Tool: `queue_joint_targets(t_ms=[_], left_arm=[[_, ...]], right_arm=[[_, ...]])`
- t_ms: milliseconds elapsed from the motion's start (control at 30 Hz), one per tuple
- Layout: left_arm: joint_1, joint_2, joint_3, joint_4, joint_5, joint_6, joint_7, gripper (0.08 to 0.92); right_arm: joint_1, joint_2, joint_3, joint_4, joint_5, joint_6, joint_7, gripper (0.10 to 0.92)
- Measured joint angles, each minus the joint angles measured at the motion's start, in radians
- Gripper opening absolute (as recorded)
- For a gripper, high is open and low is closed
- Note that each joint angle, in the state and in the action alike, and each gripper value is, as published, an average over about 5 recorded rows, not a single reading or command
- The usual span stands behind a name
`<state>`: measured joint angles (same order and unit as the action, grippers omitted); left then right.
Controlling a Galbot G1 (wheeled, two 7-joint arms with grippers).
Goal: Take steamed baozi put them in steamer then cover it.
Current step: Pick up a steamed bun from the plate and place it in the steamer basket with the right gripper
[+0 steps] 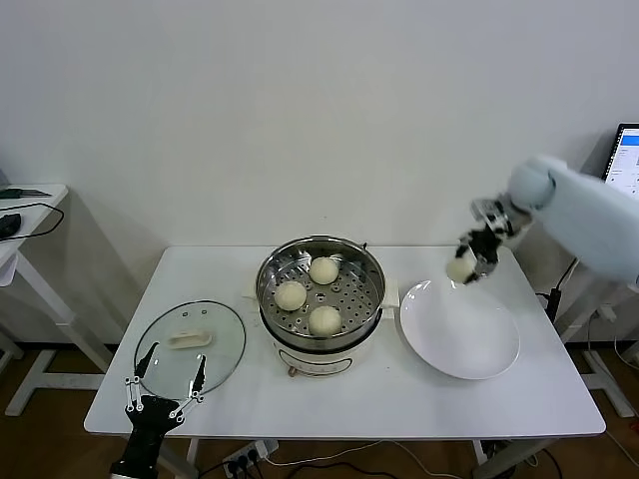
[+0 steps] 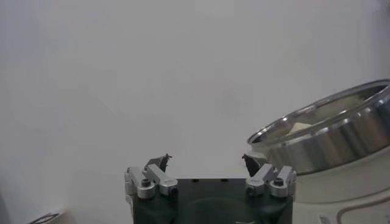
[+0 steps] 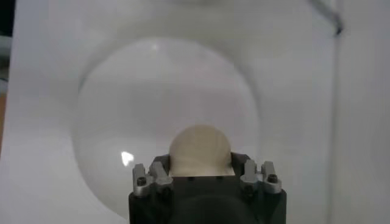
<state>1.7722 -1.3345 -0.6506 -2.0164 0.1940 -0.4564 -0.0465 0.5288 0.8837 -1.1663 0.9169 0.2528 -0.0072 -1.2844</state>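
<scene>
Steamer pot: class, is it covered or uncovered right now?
Uncovered. The steamer shows three baozi on its open tray; the cover lies flat on the table beside it.

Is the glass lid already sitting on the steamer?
No, the lid lies flat on the table, left of the open steamer.

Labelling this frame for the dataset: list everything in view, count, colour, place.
steamed baozi: four, cream-white; three on the perforated tray in the steamer, one held above the plate's far edge.
steamer: one, shiny steel on a white base, table centre.
cover: one, clear glass with cream handle, flat on the table to the steamer's left.
plate: one, white, bare, to the steamer's right.
table: one, white.
side table: one, white, far left, dark items on it.
screen: one, lit, right edge.
left gripper: fingers open, at the table's near edge by the cover.
right gripper: fingers shut on the fourth bun.
</scene>
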Motion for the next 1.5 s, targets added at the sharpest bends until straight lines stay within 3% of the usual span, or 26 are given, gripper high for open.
queue_joint_targets(t_ms=[267, 533, 1500], left_arm=[[-0.005, 0.001, 0.005, -0.012, -0.001, 0.005, 0.000, 0.823], [-0.007, -0.001, -0.001, -0.008, 0.006, 0.004, -0.002, 0.823], [-0.002, 0.000, -0.013, -0.005, 0.007, -0.005, -0.005, 0.823]], right_arm=[[0.142, 0.085, -0.132, 0.138, 0.180, -0.069, 0.029, 0.662], [0.184, 0.191, -0.229, 0.198, 0.255, -0.113, 0.087, 0.670], [0.074, 0.348, -0.316, 0.149, 0.197, -0.149, 0.168, 0.670]])
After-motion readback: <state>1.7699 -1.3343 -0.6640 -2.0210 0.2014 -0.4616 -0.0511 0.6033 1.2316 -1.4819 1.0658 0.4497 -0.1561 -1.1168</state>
